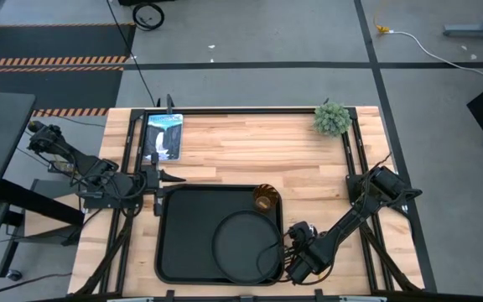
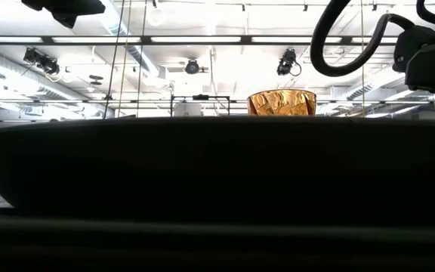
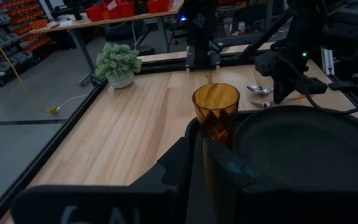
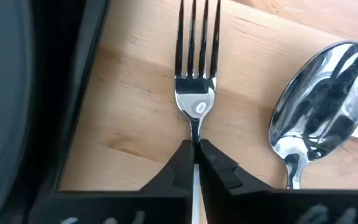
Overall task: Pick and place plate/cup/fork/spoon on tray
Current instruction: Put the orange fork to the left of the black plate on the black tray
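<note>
Fork (image 4: 196,68) on counter (image 1: 250,151) just beside tray (image 1: 179,243), neck pinched by right gripper (image 4: 195,149); spoon (image 4: 319,99) alongside. Plate (image 1: 243,242) and cup (image 1: 264,199) on tray. Left gripper (image 1: 159,183) partly open, empty, at tray's far-left corner.

Two black jointed arms, matte housings, boxy wrist blocks. Left gripper (image 1: 159,190): dark angular tapered fingers. Right gripper (image 4: 194,149): same dark wedge-shaped fingers. Thick black cable loops off right arm; small green light on its wrist.
</note>
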